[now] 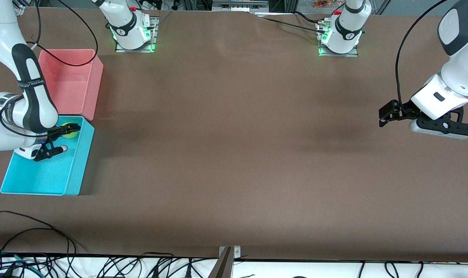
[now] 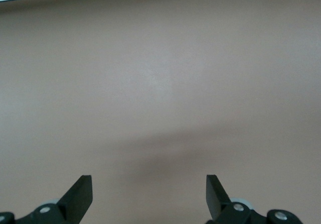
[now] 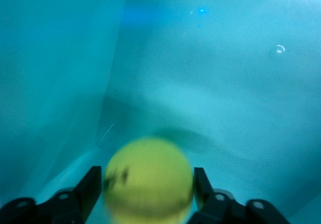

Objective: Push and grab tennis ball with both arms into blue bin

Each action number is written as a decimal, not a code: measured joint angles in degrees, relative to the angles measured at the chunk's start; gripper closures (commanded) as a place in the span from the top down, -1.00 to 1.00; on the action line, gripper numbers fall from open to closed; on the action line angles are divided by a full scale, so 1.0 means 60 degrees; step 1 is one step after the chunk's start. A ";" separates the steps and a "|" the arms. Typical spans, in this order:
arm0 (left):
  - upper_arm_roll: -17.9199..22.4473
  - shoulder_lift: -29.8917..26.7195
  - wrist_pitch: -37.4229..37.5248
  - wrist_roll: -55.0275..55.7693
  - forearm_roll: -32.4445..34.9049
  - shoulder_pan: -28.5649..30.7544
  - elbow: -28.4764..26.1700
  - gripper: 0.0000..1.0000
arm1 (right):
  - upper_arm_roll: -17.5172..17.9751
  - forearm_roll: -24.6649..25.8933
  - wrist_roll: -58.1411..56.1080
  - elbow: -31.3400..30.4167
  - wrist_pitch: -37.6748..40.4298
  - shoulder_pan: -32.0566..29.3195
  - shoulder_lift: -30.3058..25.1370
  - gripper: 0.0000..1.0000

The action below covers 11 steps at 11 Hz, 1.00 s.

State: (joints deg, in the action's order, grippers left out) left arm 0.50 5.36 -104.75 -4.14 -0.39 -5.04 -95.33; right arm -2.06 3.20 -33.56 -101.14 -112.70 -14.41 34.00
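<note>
On the brown tabletop (image 1: 234, 154), at the right arm's end, the tennis ball (image 1: 70, 130) is seen between the parted fingers of the right gripper (image 1: 60, 139) over the blue bin (image 1: 75, 170), perhaps already released, while the left gripper (image 1: 388, 114) is held open, waiting above the left arm's end.

Left gripper (image 2: 149, 196) fingers (image 2: 80, 196) spread wide, nothing between; bare brown table (image 2: 160, 83) below.

Even, bright overhead light leaves soft shadows on the brown table (image 1: 234, 154) under both arms. In the right wrist view the tennis ball (image 3: 149, 180) is smeared with blur, and small glints of glare dot the blue bin (image 3: 225, 73).
</note>
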 measured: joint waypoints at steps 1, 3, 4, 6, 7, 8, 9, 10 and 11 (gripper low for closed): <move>-0.0005 0.0022 0.0000 0.0000 0.0000 -0.0001 0.0000 1.00 | 0.0003 -0.0039 -0.0028 0.0045 0.0000 0.0000 -0.0008 0.79; -0.0009 0.0058 0.0000 0.0000 0.0001 -0.0002 0.0000 1.00 | 0.0005 -0.0057 -0.0034 0.0171 0.0063 0.0000 -0.0064 0.79; -0.0010 0.0058 0.0000 0.0000 0.0001 -0.0001 0.0000 1.00 | 0.0007 -0.0059 -0.0034 0.0294 0.0334 0.0000 -0.0097 0.79; -0.0010 0.0058 0.0000 0.0000 0.0002 -0.0001 0.0000 1.00 | 0.0042 -0.0071 -0.0022 0.1000 0.1538 0.0008 -0.0137 0.81; -0.0010 0.0058 0.0000 0.0000 0.0003 -0.0001 0.0000 1.00 | 0.0078 -0.0076 0.0060 0.1589 0.2274 0.0041 -0.0172 0.90; -0.0010 0.0058 0.0000 0.0000 0.0004 -0.0001 0.0000 1.00 | 0.0112 -0.0078 0.0197 0.2261 0.2946 0.0116 -0.0242 1.00; -0.0009 0.0058 0.0000 0.0000 0.0004 0.0000 0.0000 1.00 | 0.0139 -0.0078 0.0412 0.2871 0.3459 0.0238 -0.0356 1.00; -0.0006 0.0058 0.0000 0.0000 0.0005 0.0000 0.0000 1.00 | 0.0150 -0.0077 0.0649 0.3341 0.3837 0.0394 -0.0518 1.00; -0.0006 0.0058 0.0000 0.0000 0.0006 0.0001 0.0000 1.00 | 0.0155 -0.0077 0.0858 0.3632 0.4066 0.0560 -0.0749 1.00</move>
State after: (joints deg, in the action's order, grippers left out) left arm 0.47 5.71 -104.75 -4.14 -0.35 -5.03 -95.32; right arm -1.13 2.73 -28.41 -79.35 -88.30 -11.06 29.50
